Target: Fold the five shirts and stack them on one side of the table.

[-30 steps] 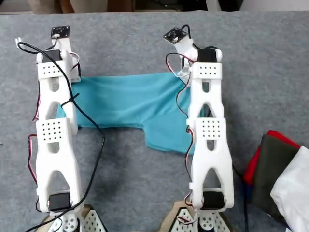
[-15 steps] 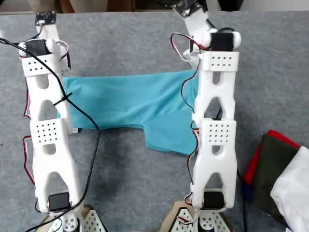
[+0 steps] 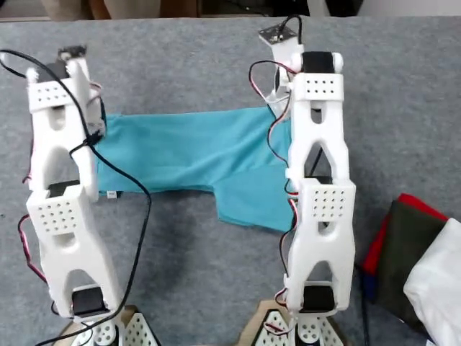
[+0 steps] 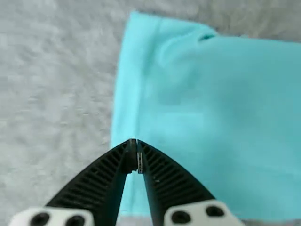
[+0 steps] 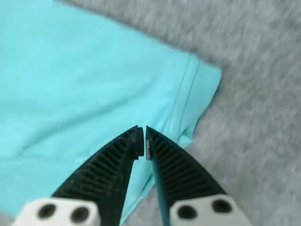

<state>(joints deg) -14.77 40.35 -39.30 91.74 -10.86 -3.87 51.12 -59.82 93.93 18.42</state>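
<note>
Both arms have drawn back; left pincer [image 4: 136, 157] and right pincer [image 5: 143, 141], pressed together empty, hover over the teal shirt [image 3: 187, 151] (apparently half-folded); heaped shirts [image 3: 418, 252] await folding.

The counter [image 3: 180, 274] had a grey, felt-like surface. A teal shirt [image 3: 187, 151] lay flat on it, spread crosswise over the middle of the far half, with one flap reaching toward the near edge on its right side. Well apart from it, at the counter's right edge near the front, rested a heap of clothes. A red garment [image 3: 376, 249] peeked out from under a dark olive garment [image 3: 407, 249], and a white garment [image 3: 439, 288] overlapped both at the corner.
</note>
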